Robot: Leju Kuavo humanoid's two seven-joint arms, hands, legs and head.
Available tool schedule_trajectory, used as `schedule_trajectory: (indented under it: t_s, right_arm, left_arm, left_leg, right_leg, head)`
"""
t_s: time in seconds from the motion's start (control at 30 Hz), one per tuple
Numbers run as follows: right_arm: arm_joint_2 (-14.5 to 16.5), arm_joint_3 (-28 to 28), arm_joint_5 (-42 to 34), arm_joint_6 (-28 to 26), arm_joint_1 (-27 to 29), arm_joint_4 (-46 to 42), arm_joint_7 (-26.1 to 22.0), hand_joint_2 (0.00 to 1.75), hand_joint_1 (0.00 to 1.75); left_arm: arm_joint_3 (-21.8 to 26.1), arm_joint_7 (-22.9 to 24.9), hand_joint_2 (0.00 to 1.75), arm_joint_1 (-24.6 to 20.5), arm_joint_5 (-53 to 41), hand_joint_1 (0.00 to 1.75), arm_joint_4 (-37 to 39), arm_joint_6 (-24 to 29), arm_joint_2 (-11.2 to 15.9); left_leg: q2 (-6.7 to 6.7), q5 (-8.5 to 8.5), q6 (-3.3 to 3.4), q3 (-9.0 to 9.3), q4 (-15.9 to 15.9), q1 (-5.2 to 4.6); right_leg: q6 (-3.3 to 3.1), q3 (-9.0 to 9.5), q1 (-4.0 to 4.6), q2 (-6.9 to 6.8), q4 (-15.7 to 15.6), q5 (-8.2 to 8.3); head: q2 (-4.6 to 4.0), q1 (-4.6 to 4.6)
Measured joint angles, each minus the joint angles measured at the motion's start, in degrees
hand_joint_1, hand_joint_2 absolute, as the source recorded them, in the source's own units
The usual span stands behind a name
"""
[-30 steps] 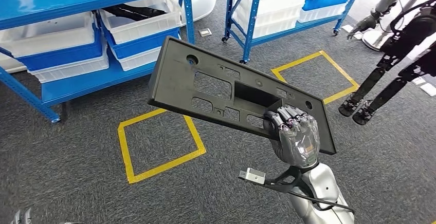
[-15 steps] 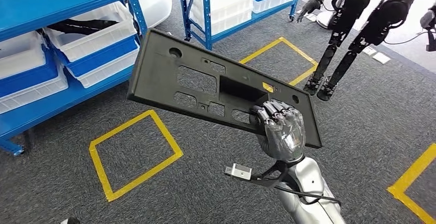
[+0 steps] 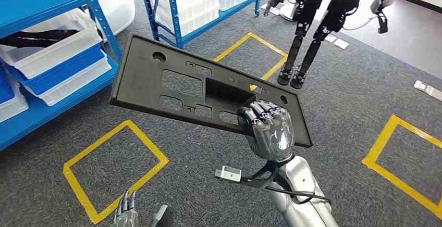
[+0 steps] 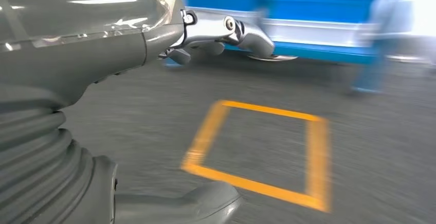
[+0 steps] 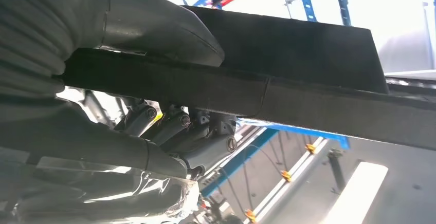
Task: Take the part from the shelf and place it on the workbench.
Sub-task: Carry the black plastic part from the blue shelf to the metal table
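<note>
part: long flat black panel (image 3: pixel 182 89) with cut-outs, held out in front of the body above the carpet, tilted, far end toward the shelves.
right hand: right hand (image 3: pixel 268 130) grips the panel's near edge by its right end; in the right wrist view the thumb sits on one face and the fingers (image 5: pixel 180 126) wrap under the other, clamped on the edge.
left hand: left hand (image 3: pixel 125 214) hangs low at the bottom of the head view; fingers loosely apart in the left wrist view, holding nothing.
what changed: the whole head view has swung over the last second. the blue shelf with white bins (image 3: pixel 47 50) has slid off toward the left edge, a third yellow floor square (image 3: pixel 404 159) has come in on the right, and the standing robot legs (image 3: pixel 307 34) have shifted toward top centre. that is the camera turning with the body. panel and grip look the same relative to the arm.
meaning: pick-up is done; robot looks to be mid-turn away from the shelf, carrying.
counter: not yet visible, so placement is still ahead.
risk: one-handed hold near one end of a long panel; it could sag or twist in the grip.
</note>
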Motion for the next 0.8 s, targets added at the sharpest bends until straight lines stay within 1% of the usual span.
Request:
schedule_trajectory:
  t_s: [0.03,0.07,0.1,0.13,0.17,0.2,0.23,0.27,0.3,0.33,0.37,0.4,0.43,0.47,0.5,0.53,0.57,0.6,0.63,0.67,0.7,0.73,0.77,0.8]
  right_arm:
    - [0.1,0.0,-0.3,0.2,-0.1,0.2,-0.2,1.75,1.75]
    - [0.2,-0.1,-0.5,0.3,-0.1,0.5,-0.3,1.75,1.75]
    - [0.2,-0.1,-0.6,0.3,-0.1,0.7,-0.4,1.75,1.75]
    - [0.3,-0.2,-0.7,0.3,-0.3,0.8,-0.5,1.75,1.75]
    - [0.4,-0.2,-0.8,0.3,-0.4,0.9,-0.6,1.75,1.75]
    - [0.6,-0.2,-1.0,0.4,-0.7,1.0,-0.7,1.75,1.75]
    - [0.7,-0.2,-1.4,0.6,-0.9,1.1,-1.0,1.75,1.75]
    - [0.8,-0.2,-2.0,1.0,-1.1,1.3,-1.4,1.75,1.75]
    - [0.9,-0.2,-2.7,1.4,-1.4,1.5,-1.9,1.75,1.75]
    - [1.0,-0.2,-3.3,1.9,-1.8,1.7,-2.5,1.75,1.75]
    - [1.2,-0.1,-3.9,2.2,-2.3,1.9,-3.0,1.75,1.75]
    - [1.6,0.0,-4.4,2.6,-2.9,2.2,-3.4,1.75,1.75]
    - [2.1,0.2,-4.8,3.0,-3.5,2.6,-3.8,1.75,1.75]
    - [2.5,0.4,-5.2,3.3,-4.1,3.0,-4.0,1.75,1.75]
    - [2.8,0.6,-5.5,3.7,-4.5,3.4,-4.2,1.75,1.75]
    - [3.1,0.9,-5.9,4.0,-4.9,3.9,-4.5,1.75,1.75]
    - [3.3,1.2,-6.2,4.2,-5.2,4.4,-4.7,1.75,1.75]
    - [3.6,1.5,-6.4,4.3,-5.5,4.7,-4.9,1.75,1.75]
    - [3.9,1.7,-6.6,4.4,-5.9,5.1,-5.0,1.75,1.75]
    - [4.2,1.9,-6.8,4.5,-6.3,5.4,-5.1,1.75,1.75]
    - [4.6,2.1,-6.9,4.7,-6.8,5.6,-5.2,1.75,1.75]
    - [4.8,2.3,-7.0,5.0,-7.2,5.9,-5.3,1.75,1.75]
    - [4.9,2.4,-7.1,5.2,-7.5,6.1,-5.3,1.75,1.75]
    - [5.0,2.5,-7.1,5.3,-7.7,6.3,-5.3,1.75,1.75]
  left_arm:
    - [0.1,-1.7,1.75,0.0,0.6,0.00,0.3,0.0,0.0]
    - [0.1,-2.6,1.75,-0.1,0.9,0.00,0.5,0.0,0.0]
    - [0.2,-2.9,1.75,-0.1,1.1,0.00,0.7,0.0,0.0]
    - [0.2,-3.1,1.75,-0.2,1.2,0.00,0.8,0.0,0.0]
    - [0.3,-3.4,1.75,-0.3,1.4,0.00,1.0,0.0,0.0]
    - [0.3,-4.5,1.75,-0.4,1.7,0.00,1.1,0.0,0.0]
    - [0.4,-6.7,1.75,-0.5,2.3,0.00,1.3,0.0,0.0]
    - [0.6,-10.1,1.75,-0.6,3.0,0.00,1.6,0.0,0.0]
    - [0.8,-14.7,1.75,-0.8,3.9,0.00,2.1,0.0,0.0]
    - [1.2,-19.9,1.75,-1.2,4.8,0.00,2.9,0.0,0.0]
    - [1.6,-25.1,1.75,-1.6,5.5,0.00,3.7,0.0,0.0]
    - [2.1,-30.0,1.75,-2.0,6.1,0.00,4.8,0.0,0.0]
    - [2.7,-34.3,1.75,-2.4,6.4,0.00,6.0,0.0,0.0]
    - [3.4,-37.8,1.75,-2.7,6.6,0.00,7.2,0.0,0.1]
    - [4.0,-40.9,1.75,-2.9,6.8,0.00,8.5,0.0,0.1]
    - [4.5,-43.5,1.75,-3.2,7.1,0.00,9.8,0.0,0.2]
    - [5.0,-45.7,1.75,-3.5,7.4,0.00,11.0,0.0,0.2]
    - [5.3,-47.3,1.75,-3.8,7.7,0.00,12.0,0.0,0.3]
    - [5.5,-48.3,1.75,-4.1,8.0,0.00,12.9,0.0,0.3]
    - [5.6,-48.8,1.75,-4.3,8.3,0.00,13.5,0.0,0.3]
    - [5.7,-49.1,1.75,-4.5,8.6,0.00,14.0,0.0,0.3]
    - [5.9,-49.3,1.75,-4.6,9.0,0.00,14.5,0.0,0.3]
    - [6.1,-49.4,1.75,-4.7,9.6,0.00,14.8,0.0,0.3]
    - [6.4,-49.4,1.75,-4.7,10.3,0.00,14.9,0.0,0.3]
  left_leg:
    - [0.89,-0.04,-0.04,-0.03,0.0,0.00]
    - [1.69,-0.10,-0.13,0.00,0.0,0.04]
    - [2.39,-0.19,-0.28,0.09,0.0,0.10]
    - [3.00,-0.33,-0.52,0.22,0.1,0.06]
    - [3.54,-0.51,-0.85,0.33,0.1,-0.06]
    - [4.02,-0.67,-1.21,0.45,0.1,-0.23]
    - [4.46,-0.80,-1.53,0.57,0.1,-0.39]
    - [4.93,-0.86,-1.83,0.71,0.1,-0.44]
    - [5.35,-0.95,-2.14,0.84,0.0,-0.39]
    - [4.99,-1.34,-2.44,0.84,0.3,-0.20]
    - [3.95,-2.30,-2.70,0.42,1.5,-0.02]
    - [2.45,-3.83,-2.87,-0.57,3.9,0.11]
    - [0.73,-5.80,-2.94,-2.17,7.5,0.20]
    - [-0.36,-7.65,-2.93,-4.13,11.6,0.20]
    - [-0.91,-8.73,-2.92,-5.92,14.9,0.18]
    - [-1.16,-8.74,-2.87,-7.05,16.7,0.18]
    - [-1.30,-7.53,-2.77,-7.13,16.1,0.19]
    - [-1.60,-5.39,-2.63,-6.16,13.4,0.23]
    - [-2.60,-3.08,-2.47,-4.61,9.5,0.35]
    - [-4.03,-1.42,-2.38,-3.07,5.8,0.53]
    - [-5.19,-0.46,-2.35,-2.02,3.1,0.64]
    - [-6.02,-0.22,-2.31,-1.55,1.9,0.62]
    - [-5.96,-0.32,-2.23,-1.46,1.6,0.43]
    - [-5.25,-0.16,-1.97,-1.43,1.5,0.29]
  right_leg:
    - [0.38,-0.34,-0.17,-0.22,1.0,-0.16]
    - [0.89,0.59,-0.38,-0.50,-0.3,0.55]
    - [1.41,2.69,-0.60,-1.14,-3.9,1.90]
    - [1.70,5.17,-0.73,-2.46,-8.5,3.20]
    - [1.70,7.28,-0.59,-3.59,-12.2,4.23]
    - [1.40,8.56,-0.42,-4.36,-14.5,4.83]
    - [0.96,8.98,-0.18,-4.60,-15.4,4.97]
    - [0.54,8.92,0.06,-3.98,-15.4,5.08]
    - [0.11,8.82,-0.07,-3.29,-15.4,5.19]
    - [-0.26,8.82,-0.25,-2.64,-15.5,5.29]
    - [-0.78,8.85,-0.48,-1.99,-15.5,5.44]
    - [-1.29,8.92,-0.70,-1.32,-15.6,5.57]
    - [-1.65,8.90,-0.72,-0.63,-15.6,5.62]
    - [-1.92,8.89,-0.61,0.07,-15.6,5.64]
    - [-2.00,8.91,-0.47,0.86,-15.6,5.64]
    - [-2.00,8.94,-0.36,1.68,-15.6,5.64]
    - [-1.99,9.00,-0.30,2.49,-15.5,5.64]
    - [-1.98,9.05,-0.28,3.31,-15.4,5.63]
    - [-1.96,9.04,-0.28,4.08,-15.3,5.62]
    - [-1.89,8.90,-0.09,4.80,-15.1,5.59]
    - [-1.75,8.68,0.01,5.44,-14.9,5.61]
    - [-1.50,8.36,0.08,6.03,-14.9,5.68]
    - [-1.17,8.06,0.10,6.62,-14.9,5.82]
    - [-0.77,7.70,0.06,7.24,-15.1,6.00]
  head:
    - [0.00,0.01]
    - [0.00,0.03]
    - [0.00,0.02]
    - [0.00,0.05]
    - [0.00,0.07]
    - [0.00,0.02]
    - [0.00,-0.01]
    - [0.00,-0.04]
    - [0.00,-0.07]
    - [0.00,-0.14]
    - [0.00,-0.22]
    - [0.00,-0.37]
    - [0.00,-0.53]
    - [0.00,-0.59]
    - [0.00,-0.63]
    - [0.00,-0.65]
    - [0.00,-0.64]
    - [0.00,-0.65]
    - [0.00,-0.66]
    - [0.00,-0.63]
    - [0.00,-0.61]
    - [0.00,-0.58]
    - [0.00,-0.58]
    - [0.00,-0.58]
